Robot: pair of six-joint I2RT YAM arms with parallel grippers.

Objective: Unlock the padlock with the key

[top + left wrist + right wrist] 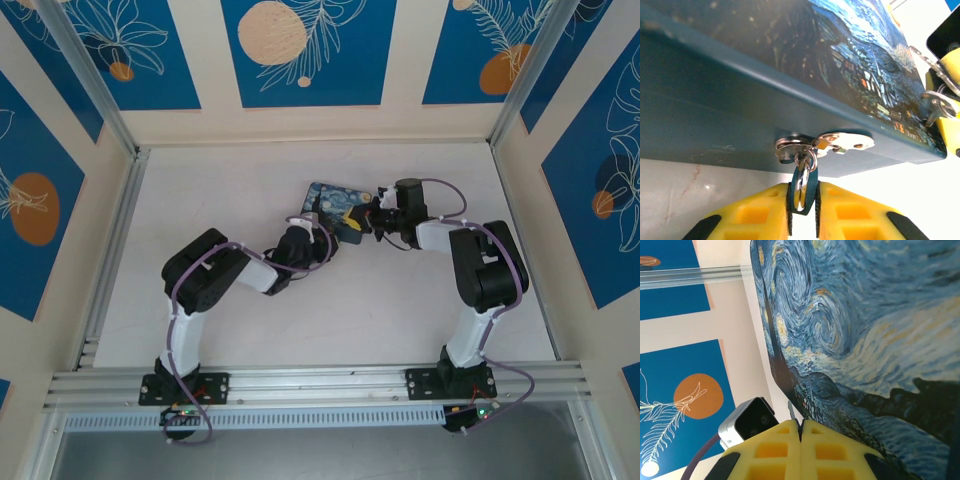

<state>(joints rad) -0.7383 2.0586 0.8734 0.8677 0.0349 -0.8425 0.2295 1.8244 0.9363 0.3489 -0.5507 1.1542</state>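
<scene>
Over the surface (200,190), the left arm (205,272) and right arm (487,262) bend inward toward the tin (325,195), left pincer (803,210) pinching the padlock (805,188) at its hasp, right pincer (800,429) pressed together on the key (791,411).

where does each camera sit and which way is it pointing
top external: above and behind the arm bases, looking down on the table; both arms show, with the left pincer and right pincer at the tin.
left wrist: low, facing the tin's side wall; its yellow fingers pinch the padlock.
right wrist: facing the tin's painted lid; its shut fingers pinch the key.
shared: the tin is in all three views; the left wrist view also catches the right pincer.
</scene>
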